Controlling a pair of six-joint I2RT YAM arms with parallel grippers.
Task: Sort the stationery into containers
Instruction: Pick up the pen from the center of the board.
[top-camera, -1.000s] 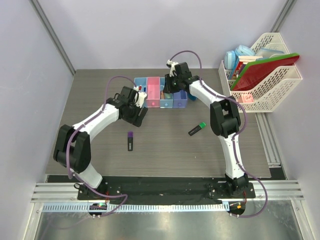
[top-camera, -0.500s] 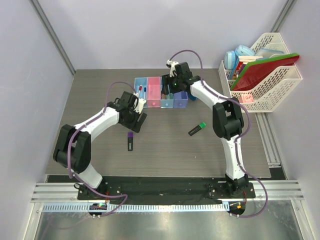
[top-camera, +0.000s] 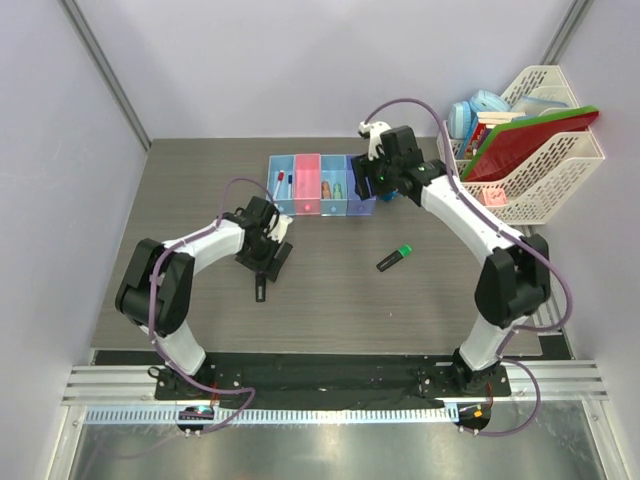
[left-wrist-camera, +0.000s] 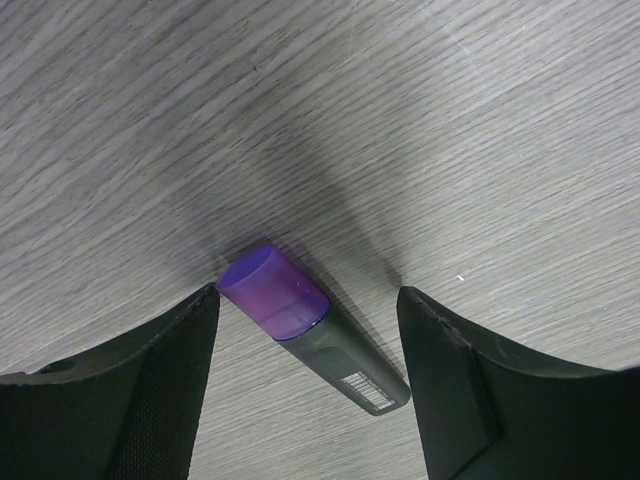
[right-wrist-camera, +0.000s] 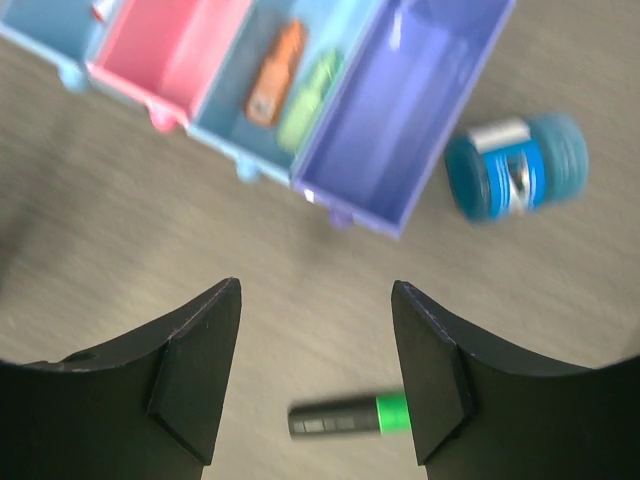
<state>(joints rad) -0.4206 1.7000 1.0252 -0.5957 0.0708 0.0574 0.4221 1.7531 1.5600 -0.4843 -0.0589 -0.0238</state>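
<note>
The left gripper (top-camera: 266, 256) hangs low over the table (top-camera: 200, 185); from above its body covers most of what lies under it, and only a dark stub shows toward the arm bases; the left wrist view makes it plain: the purple highlighter (left-wrist-camera: 322, 342) lies flat on the wood between the two fingers (left-wrist-camera: 160, 390), jaws spread wide and holding nothing; the purple cap is just beside one finger, and I cannot tell whether they touch.

The right gripper (top-camera: 385, 180) hovers at the right end of the bins (top-camera: 300, 160); its wrist view shows the jaws wide apart and empty, which the top view does not settle; it also shows the blue roll (right-wrist-camera: 515, 165) on the table just beside the purple-blue bin, a thing largely hidden under the arm from above; that bin has nothing in it; the light-blue one next to it holds the orange bit (right-wrist-camera: 275, 75) and the pale-green bit (right-wrist-camera: 310, 88), side by side.

Only the top view shows the pens (top-camera: 284, 183) in the leftmost bin; the green highlighter (top-camera: 394, 258) lies on open table well apart from both grippers; the white file rack (top-camera: 545, 175) stands at the far right.
</note>
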